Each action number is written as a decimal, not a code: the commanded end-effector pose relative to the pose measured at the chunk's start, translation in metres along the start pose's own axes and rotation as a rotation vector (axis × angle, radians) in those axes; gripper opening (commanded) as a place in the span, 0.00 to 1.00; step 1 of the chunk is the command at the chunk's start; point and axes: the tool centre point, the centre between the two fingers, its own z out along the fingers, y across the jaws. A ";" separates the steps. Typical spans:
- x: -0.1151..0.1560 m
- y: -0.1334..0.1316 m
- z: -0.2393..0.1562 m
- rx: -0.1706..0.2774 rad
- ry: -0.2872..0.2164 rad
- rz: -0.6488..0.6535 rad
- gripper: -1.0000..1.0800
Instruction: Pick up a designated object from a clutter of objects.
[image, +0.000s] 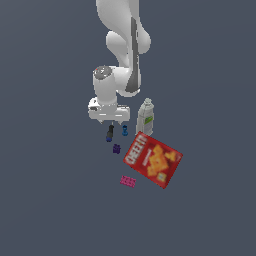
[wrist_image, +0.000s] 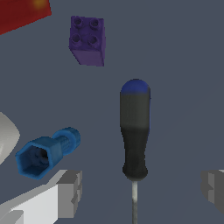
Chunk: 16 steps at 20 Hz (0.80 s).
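Note:
The designated object is a small screwdriver (image: 109, 133) with a black handle and a dark blue end, lying on the floor. In the wrist view, the screwdriver (wrist_image: 135, 131) has its thin metal shaft running between my fingers. My gripper (image: 111, 122) hangs just above it, open and empty. In the wrist view the gripper (wrist_image: 142, 188) straddles the shaft end, with one grey fingertip (wrist_image: 70, 192) on each side and apart from it.
A tiny bright-blue piece (image: 124, 131) (wrist_image: 46, 151) lies close beside the screwdriver. A purple block (image: 116, 148) (wrist_image: 87, 40) is just beyond it. The white bottle (image: 145, 117), red Cheez-It box (image: 152, 160) and pink brick (image: 128, 181) lie toward the exterior view's right.

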 end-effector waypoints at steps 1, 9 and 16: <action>-0.010 0.003 0.007 -0.001 0.001 0.005 0.96; -0.024 0.007 0.015 -0.001 0.001 0.011 0.96; -0.024 0.007 0.021 -0.001 0.000 0.011 0.96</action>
